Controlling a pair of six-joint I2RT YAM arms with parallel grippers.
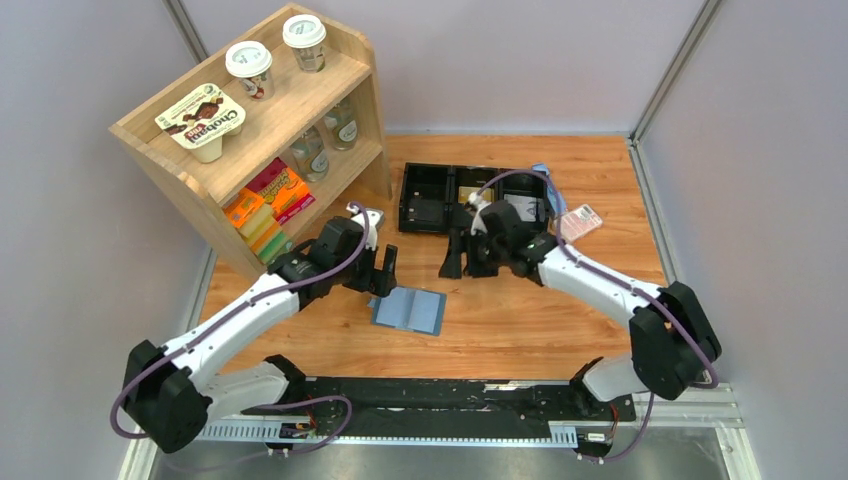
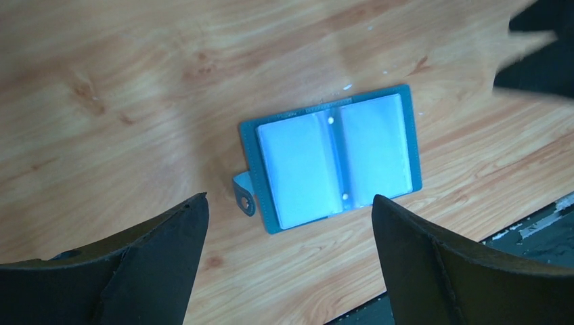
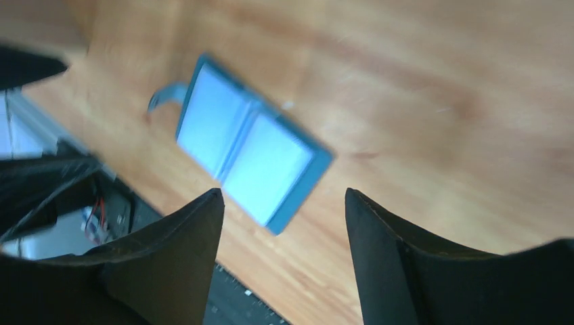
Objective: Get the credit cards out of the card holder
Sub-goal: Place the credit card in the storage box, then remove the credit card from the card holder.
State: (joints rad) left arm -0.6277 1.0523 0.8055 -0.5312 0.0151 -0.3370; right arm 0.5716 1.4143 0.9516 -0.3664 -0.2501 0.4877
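Okay, I'm hovering left jaws and right jaws, both spread and empty, over the card holder (image 1: 409, 310) lying open on the surface (image 1: 540, 310), and I'm seeing no credit cards in its pockets, so probably emptied.

A wooden shelf (image 1: 290, 95) is standing at the back left of the table (image 1: 520, 320). Two white-lidded cups (image 1: 249, 62) and a yogurt pack (image 1: 203, 118) are sitting on top. Clear jars (image 1: 312, 152) and bright boxes (image 1: 265, 205) are sitting on the boards below. A long black tray (image 1: 430, 195) is lying near the back, with a pink-white packet (image 1: 581, 221) just beside its right end.
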